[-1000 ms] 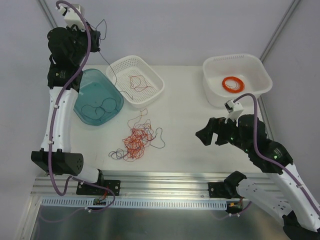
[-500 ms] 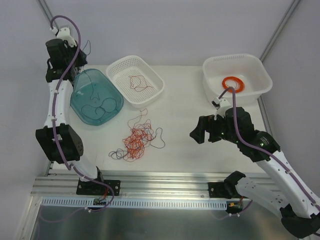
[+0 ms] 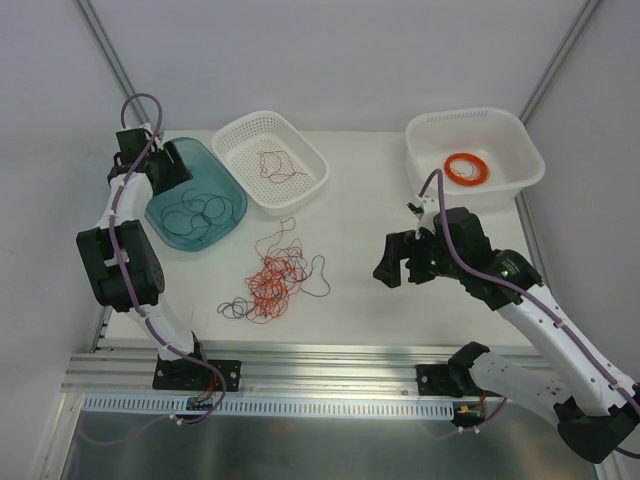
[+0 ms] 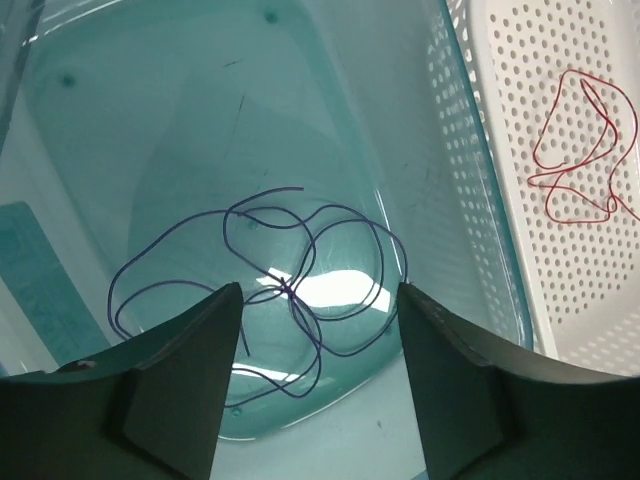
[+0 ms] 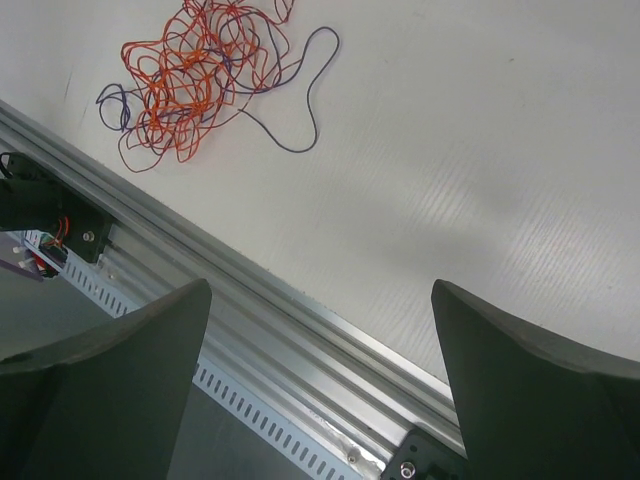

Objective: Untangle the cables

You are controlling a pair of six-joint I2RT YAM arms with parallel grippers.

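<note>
A tangle of orange-red, red and dark cables (image 3: 272,280) lies on the white table, and it also shows at the top left of the right wrist view (image 5: 200,70). Loose dark navy cables (image 4: 270,290) lie curled in the teal bin (image 3: 230,190). One red cable (image 3: 277,165) rests in the white perforated basket (image 3: 305,145). My left gripper (image 3: 168,168) hovers open over the bin's far left side, and nothing sits between its fingers (image 4: 180,390). My right gripper (image 3: 398,268) hangs open and empty to the right of the tangle, above the table.
A white tub (image 3: 520,150) at the back right holds a thick orange coil ring (image 3: 467,168). An aluminium rail (image 3: 320,362) runs along the near table edge, some way in front of my right gripper (image 5: 320,290). The basket wall (image 4: 480,200) stands next to the bin.
My left arm has swung down from high behind the bin to just over it and its gripper has opened; the dark cable that hung from it is gone from the air. My right gripper has moved left.
</note>
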